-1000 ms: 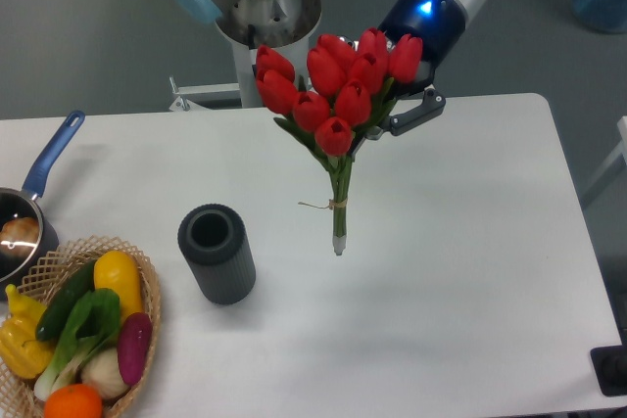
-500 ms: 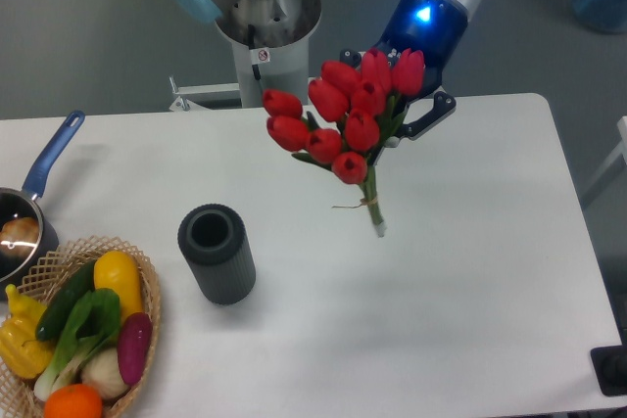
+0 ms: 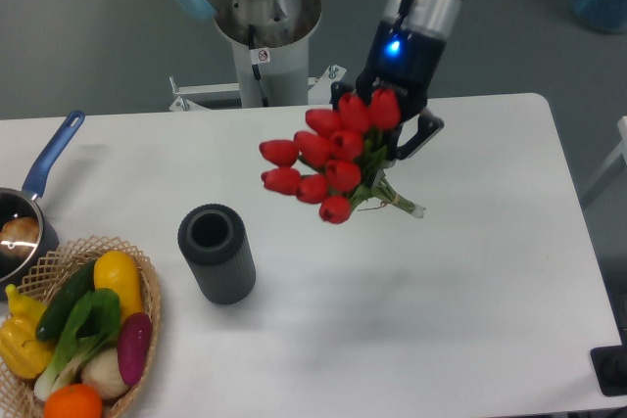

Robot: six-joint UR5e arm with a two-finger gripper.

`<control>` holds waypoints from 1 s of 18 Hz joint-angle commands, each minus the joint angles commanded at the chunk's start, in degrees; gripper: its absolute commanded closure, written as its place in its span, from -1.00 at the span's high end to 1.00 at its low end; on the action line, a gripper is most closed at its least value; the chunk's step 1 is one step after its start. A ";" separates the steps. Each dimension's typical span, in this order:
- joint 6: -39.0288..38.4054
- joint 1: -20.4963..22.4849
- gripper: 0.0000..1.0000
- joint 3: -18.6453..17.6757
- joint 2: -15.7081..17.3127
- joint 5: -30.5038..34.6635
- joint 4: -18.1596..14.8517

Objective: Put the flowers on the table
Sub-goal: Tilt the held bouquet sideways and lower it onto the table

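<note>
The flowers, a bunch of red tulips with green leaves and tied stems, hang in the air above the middle of the white table. The bunch is tilted, heads to the upper left, stem ends to the right. My gripper is shut on the flowers near the leaves, mostly hidden behind the blooms. The bunch does not touch the table.
A dark cylinder stands upright left of the flowers. A wicker basket of vegetables sits at the front left corner. A pot with a blue handle is at the left edge. The robot base stands behind the table.
The gripper has turned and come lower. The bunch has swung from stems pointing down to lying nearly sideways, stem ends now pointing right and heads moved to the left.
</note>
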 joint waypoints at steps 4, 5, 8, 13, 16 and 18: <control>6.92 -0.97 -0.27 -0.44 -1.14 5.90 -0.70; 8.69 -0.97 -0.27 -0.53 -1.14 7.91 -2.18; 14.22 -0.88 -0.27 -1.40 -1.75 11.00 -5.01; 18.89 -1.41 -0.27 -3.07 -4.65 18.44 -5.10; 21.18 -4.65 -0.27 -1.94 -7.38 26.29 -5.10; 21.18 -4.93 -0.27 -2.28 -8.35 27.01 -5.10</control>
